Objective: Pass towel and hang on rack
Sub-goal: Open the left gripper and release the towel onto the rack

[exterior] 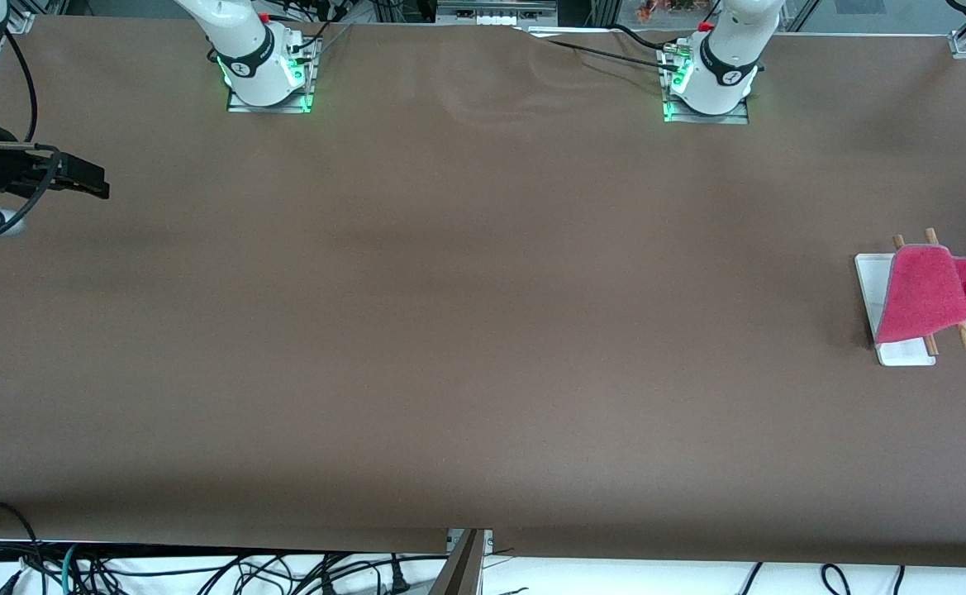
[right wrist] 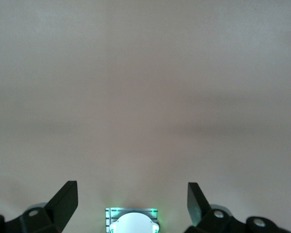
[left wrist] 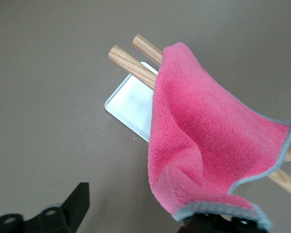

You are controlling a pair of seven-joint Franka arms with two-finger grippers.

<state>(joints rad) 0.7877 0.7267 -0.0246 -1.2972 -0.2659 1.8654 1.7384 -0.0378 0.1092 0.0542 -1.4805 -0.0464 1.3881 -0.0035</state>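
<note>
R gripper (exterior: 90, 186) waits over the worktop (exterior: 466, 330) at the right arm's end, fingers (right wrist: 63, 201) spread wide, nothing betw them. At the left arm's end the towel (exterior: 933, 293) is draped pink side up over the rack (exterior: 883, 355), covering both rods (left wrist: 131, 65), one corner trailing off toward the worktop edge. L gripper (left wrist: 136, 221) is just above that corner: fingers released, one apart from the cloth, the other hidden under the hem, possibly touching. Looks like the letting-go step. To do it well: lift straight up w/o snagging the hem, so the cloth isn't dragged off the rods, then back away clear of the rack.
</note>
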